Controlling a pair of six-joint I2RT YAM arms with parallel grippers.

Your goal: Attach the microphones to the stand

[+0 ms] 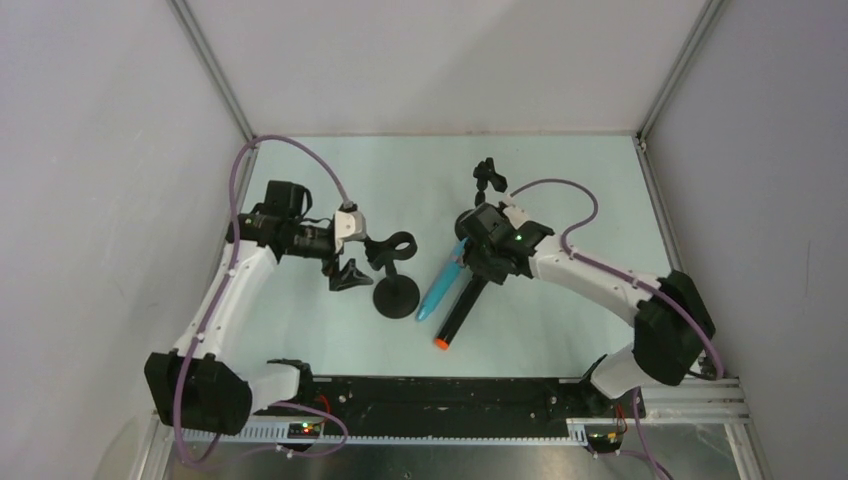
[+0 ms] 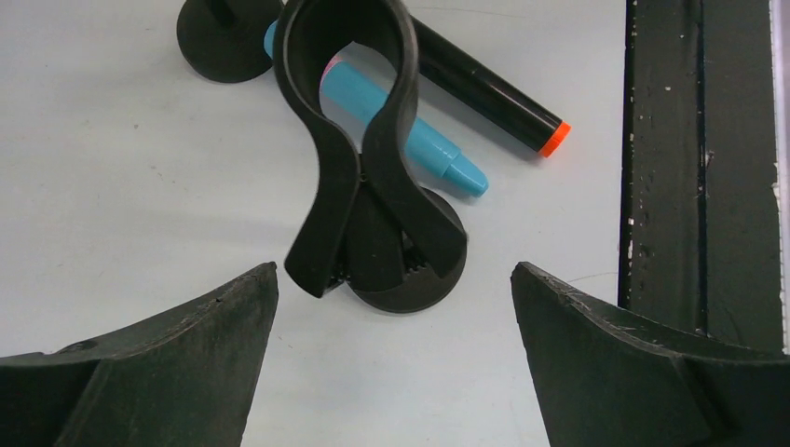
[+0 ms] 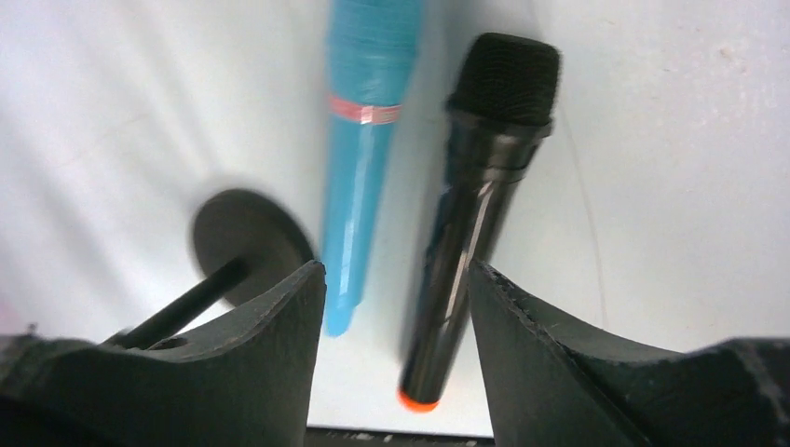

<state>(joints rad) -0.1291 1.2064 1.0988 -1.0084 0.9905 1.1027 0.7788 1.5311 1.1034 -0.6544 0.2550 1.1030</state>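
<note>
Pale table (image 1: 560,180), round-based stand (image 1: 396,296), turquoise microphone (image 1: 437,291) and black microphone (image 1: 461,309) side by side — just beside its base

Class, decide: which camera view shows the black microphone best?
Right wrist: the black microphone shows whole, mesh head to orange cap. Top external: small, head hidden. Left wrist: only its capped end, beyond the stand clip.

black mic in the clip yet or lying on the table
The black mic lies flat on the table beside the blue mic, clear of the clip.
</note>
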